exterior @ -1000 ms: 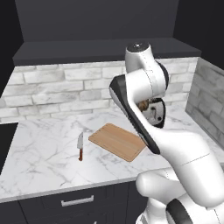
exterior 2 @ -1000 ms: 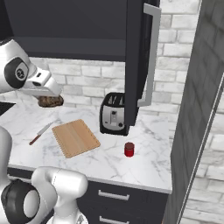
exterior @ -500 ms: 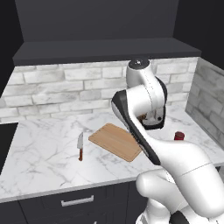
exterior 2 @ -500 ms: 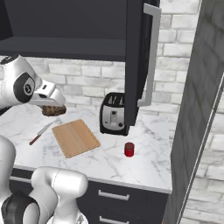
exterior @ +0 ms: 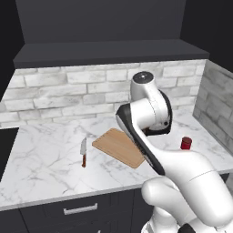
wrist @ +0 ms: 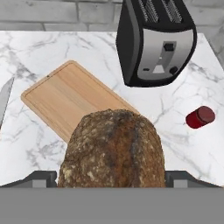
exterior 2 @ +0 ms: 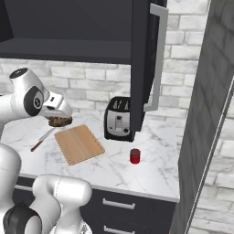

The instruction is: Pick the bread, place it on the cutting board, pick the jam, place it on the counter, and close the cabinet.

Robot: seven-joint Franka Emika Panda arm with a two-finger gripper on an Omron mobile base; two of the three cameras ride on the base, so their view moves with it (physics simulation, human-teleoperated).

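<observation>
My gripper is shut on the bread, a dark brown lumpy loaf that fills the lower middle of the hand view and covers the fingertips. It hangs above the counter at the far left corner of the cutting board, a light wooden board seen below it in the hand view and in the left base view. The jam, a small red jar, stands on the counter right of the board. The cabinet door stands open.
A black toaster stands behind the board's right end, under the open door. A red-handled knife lies left of the board. A grey wall closes the right side.
The arm has come down and swung the held bread lower and closer to the cutting board. Jam, toaster, knife and cabinet door have not moved.
</observation>
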